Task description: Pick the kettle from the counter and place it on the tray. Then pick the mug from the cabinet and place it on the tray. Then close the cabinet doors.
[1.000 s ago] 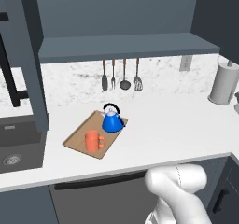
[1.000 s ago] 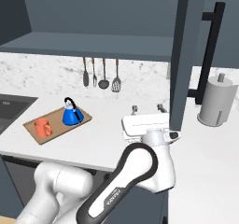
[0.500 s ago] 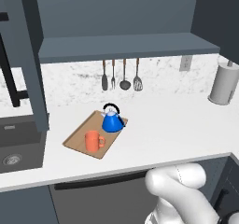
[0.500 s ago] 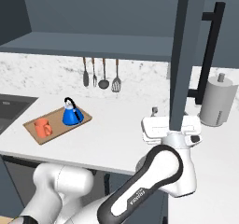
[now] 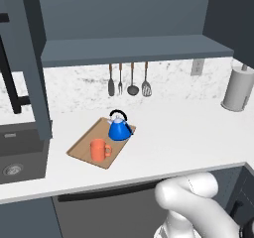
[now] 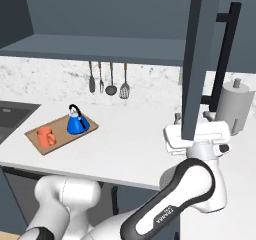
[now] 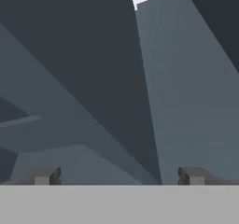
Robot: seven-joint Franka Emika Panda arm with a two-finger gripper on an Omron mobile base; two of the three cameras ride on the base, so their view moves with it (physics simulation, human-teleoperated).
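The blue kettle [image 5: 119, 128] [image 6: 77, 123] and the orange mug [image 5: 99, 150] [image 6: 45, 136] both stand on the wooden tray [image 5: 82, 148] [image 6: 60, 132] on the white counter [image 5: 183, 133]. The wall cabinet's shelf [image 5: 134, 49] is uncovered, with both doors swung out. The left door [image 5: 31, 58] hangs over the sink side. The right door [image 6: 199, 59] with its black bar handle [image 6: 223, 54] stands edge-on. My gripper [image 6: 193, 118] [image 7: 119, 176] is open at that door's lower end, one fingertip [image 6: 177, 118] on each side of the edge. The hand view looks up along the dark panel [image 7: 186, 87].
Several utensils [image 5: 129, 81] hang on the back wall. A grey cylinder [image 5: 238, 89] [image 6: 235, 106] stands at the counter's right end, just behind my hand. The dark sink [image 5: 20, 150] lies left of the tray.
My hand has moved right across the counter's front, from beside the right door to its lower edge. The jaws stayed open. Kettle, mug and tray have not moved.
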